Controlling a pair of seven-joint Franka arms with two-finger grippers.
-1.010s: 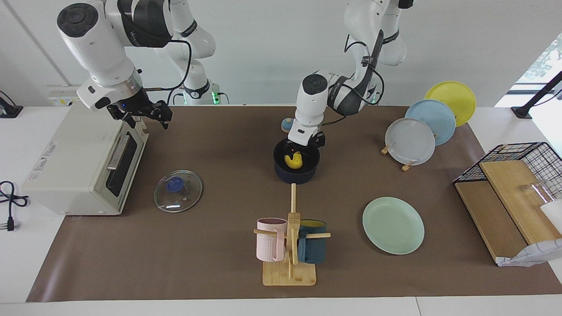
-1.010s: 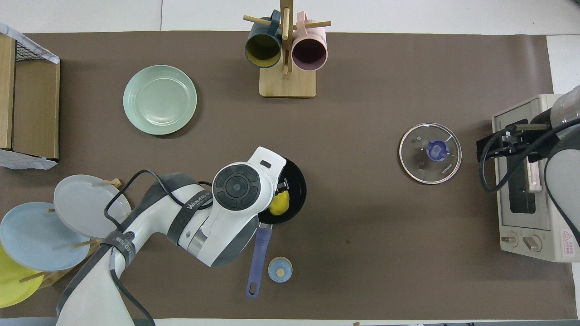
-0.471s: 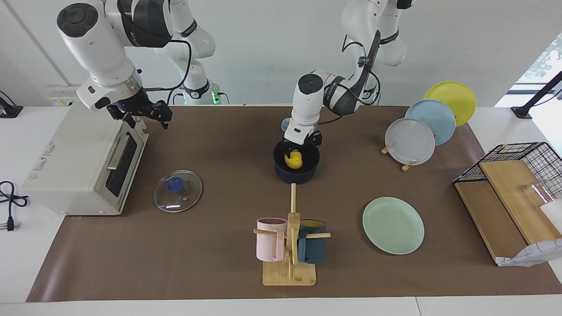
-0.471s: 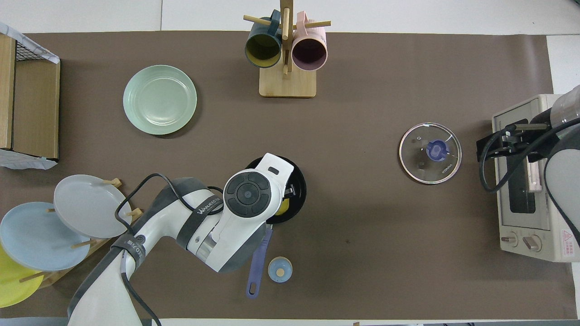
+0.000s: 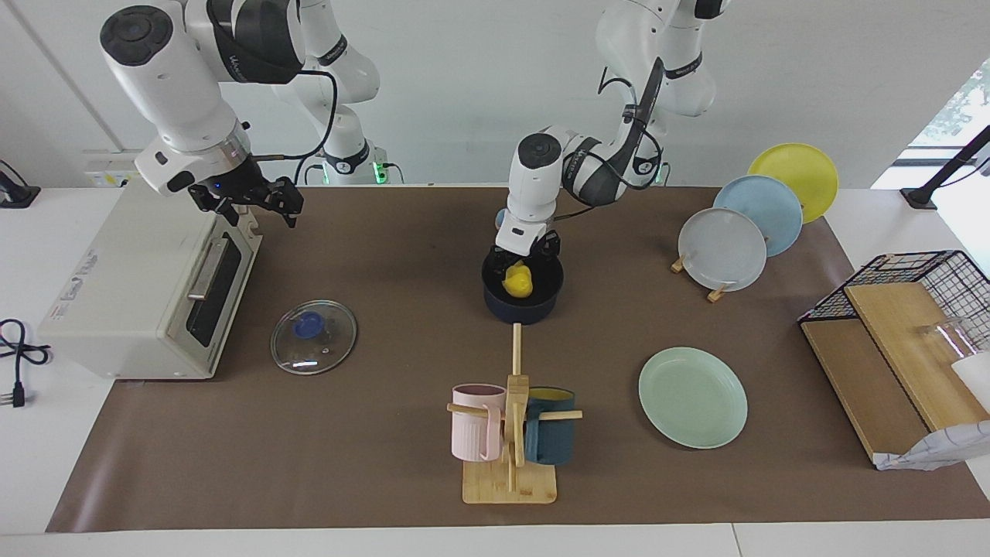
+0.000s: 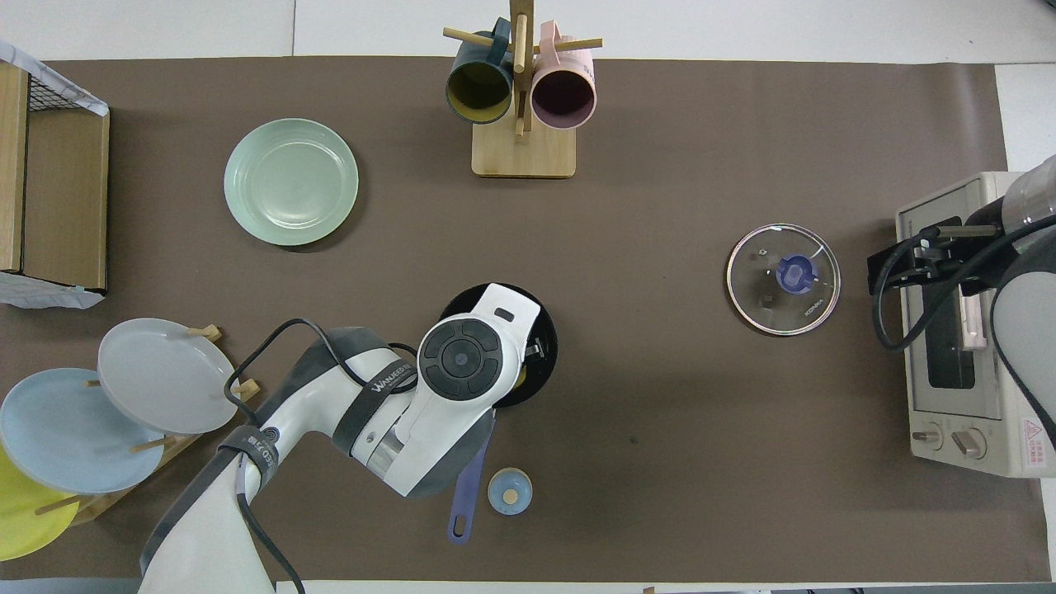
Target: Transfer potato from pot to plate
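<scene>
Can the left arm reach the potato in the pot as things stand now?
Probably yes. The left end effector hangs open right over the potato in the lidless pot; the lid lies apart, near the oven.

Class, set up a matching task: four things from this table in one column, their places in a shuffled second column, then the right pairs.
Things:
1. potato
2. pink mug
3. glass lid
4. right gripper

Places:
A. over the toaster oven
B. in the pot
C. flat on the mat beside the toaster oven
D. on the wooden rack

Pairs: 1-B, 2-D, 3-C, 4-A
</scene>
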